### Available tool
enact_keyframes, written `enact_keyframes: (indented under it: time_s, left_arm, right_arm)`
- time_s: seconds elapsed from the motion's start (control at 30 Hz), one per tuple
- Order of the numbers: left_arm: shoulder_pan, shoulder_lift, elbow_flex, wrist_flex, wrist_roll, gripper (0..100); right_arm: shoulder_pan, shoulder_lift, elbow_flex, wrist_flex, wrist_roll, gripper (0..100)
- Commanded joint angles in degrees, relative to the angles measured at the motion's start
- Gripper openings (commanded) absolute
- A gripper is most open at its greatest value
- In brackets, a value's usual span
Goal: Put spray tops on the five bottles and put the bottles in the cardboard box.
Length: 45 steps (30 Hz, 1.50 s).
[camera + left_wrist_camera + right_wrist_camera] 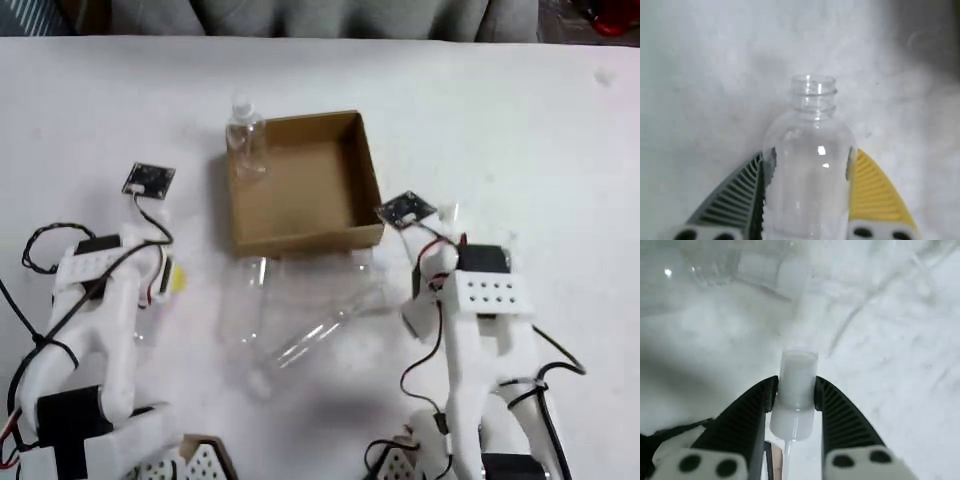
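Above, the box (310, 240) sits mid-table. Left wrist: left gripper (809, 162) clamps an uncapped bottle (810, 140). Right wrist: right gripper (795, 387) pinches a spray top (796, 372), whose tube (788, 455) could miss the neck (813, 92) if tilted.

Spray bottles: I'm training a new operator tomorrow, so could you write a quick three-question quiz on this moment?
1. True or false: the clear bottle in the left gripper is already capped.
2. The right gripper is shut on: A) a spray top B) a capped bottle C) nothing.
3. Fill in: the bottles lying flat rest on the ___, outside the cardboard box.
Key: 1 false, its threaded neck is bare; 2 A; 3 table.
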Motion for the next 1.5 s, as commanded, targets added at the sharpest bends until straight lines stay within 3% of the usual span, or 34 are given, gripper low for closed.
enact_keyframes:
  time_s: [0.0, 0.23, 0.43, 0.7, 0.97, 1.17, 1.33, 1.47]
  left_arm:
    - [0.92, -2.51, -0.35, -1.41, -0.79, 2]
    - [0.92, -2.51, -0.35, -1.41, -0.79, 2]
    - [0.92, -2.51, -0.44, -1.41, -0.79, 2]
    - [0.92, -2.51, -0.26, -0.97, -0.79, 2]
    - [0.31, -3.12, -0.44, -0.70, -0.18, 2]
    - [-0.48, -14.64, -0.62, 2.99, 2.99, 2]
    - [3.30, -28.62, -0.18, 3.96, 2.99, 2]
    - [8.04, -36.97, -0.18, 3.60, 3.08, 2]
  right_arm:
    - [1.89, -0.75, -6.15, 6.73, 1.58, 1.6]
    - [1.98, -1.10, -6.77, 4.97, 0.97, 1.6]
    - [0.84, -9.36, -2.55, -3.03, -10.11, 1.6]
    - [-0.75, -24.04, 2.64, -7.87, -15.56, 1.5]
    - [-3.56, -29.14, 6.07, -25.54, -30.77, 1.6]
    - [-9.19, -29.41, 6.07, -33.01, -32.26, 1.6]
    - [-10.51, -29.67, 5.36, -41.27, -33.05, 1.6]
    - [-10.51, -30.37, 5.10, -49.63, -41.14, 1.6]
